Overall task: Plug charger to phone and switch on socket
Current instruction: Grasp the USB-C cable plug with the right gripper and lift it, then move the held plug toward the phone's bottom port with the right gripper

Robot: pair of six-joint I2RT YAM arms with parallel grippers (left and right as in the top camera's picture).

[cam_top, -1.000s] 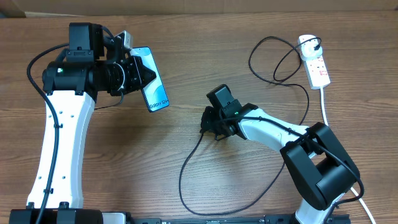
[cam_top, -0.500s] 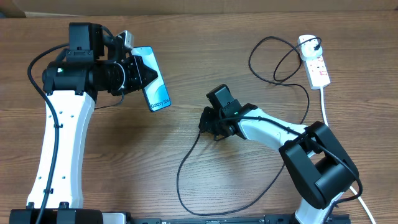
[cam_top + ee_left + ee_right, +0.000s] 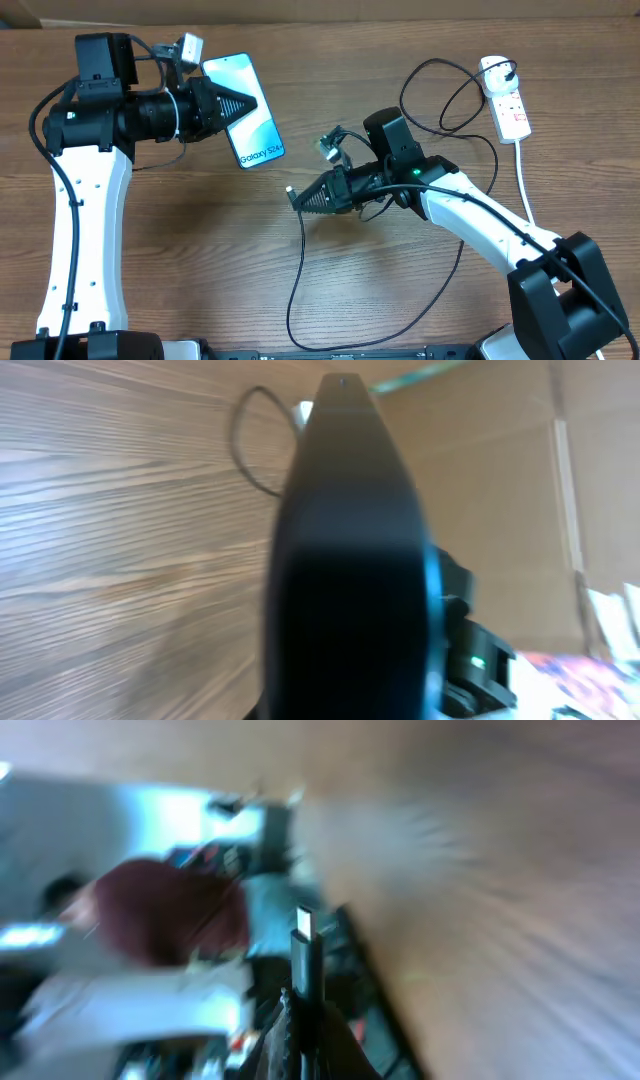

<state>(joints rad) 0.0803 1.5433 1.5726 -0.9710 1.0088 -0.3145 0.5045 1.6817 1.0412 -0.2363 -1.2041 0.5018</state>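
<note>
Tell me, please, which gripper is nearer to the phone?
Left. The left gripper grips the phone by its edge; the right gripper, holding the charger tip, sits apart, below-right of it in the overhead view.

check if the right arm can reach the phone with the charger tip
Probably yes: the right claw holds the charger near its tip, and only bare table lies between it and the phone in the left claw.
</note>
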